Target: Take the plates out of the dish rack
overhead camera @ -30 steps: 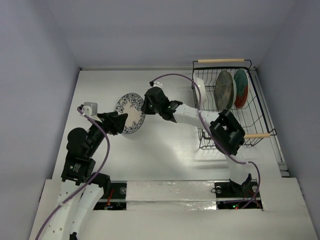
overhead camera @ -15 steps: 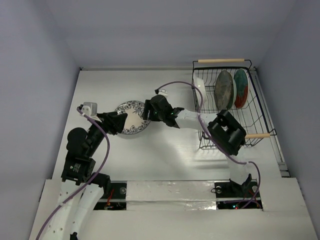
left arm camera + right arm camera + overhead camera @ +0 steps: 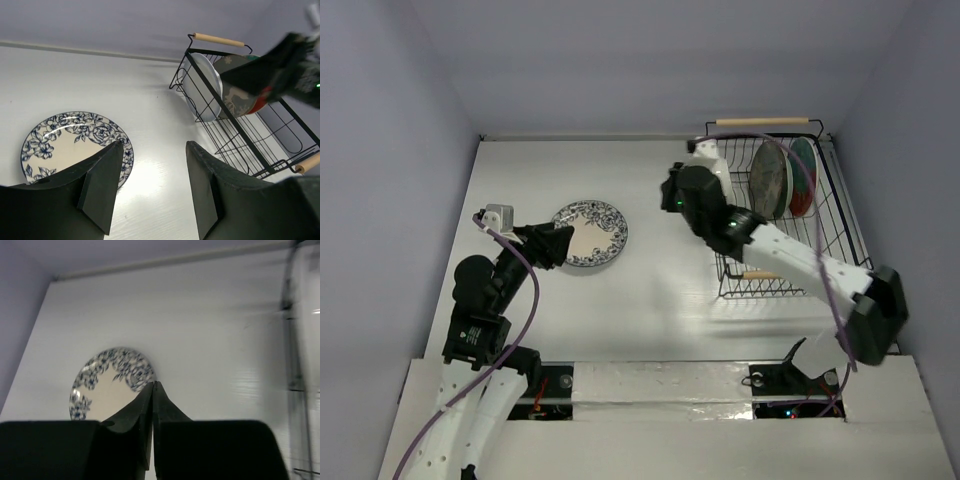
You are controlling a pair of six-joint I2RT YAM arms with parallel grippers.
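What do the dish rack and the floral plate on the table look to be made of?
Dish rack: thin black wire, probably coated metal; its handle looks like bare pale wood. Floral plate: likely glazed ceramic, smooth with printed blue pattern.

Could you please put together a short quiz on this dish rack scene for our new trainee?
1. True or false: the blue floral plate lies flat on the table, outside the dish rack.
2. How many plates stand in the rack? A) one B) three C) five
3. Fill in: the left gripper is open and empty; the right gripper has its fingers ____.
Key: 1 true. 2 B: the pale plate, the dark grey plate and the red-and-teal plate. 3 shut.
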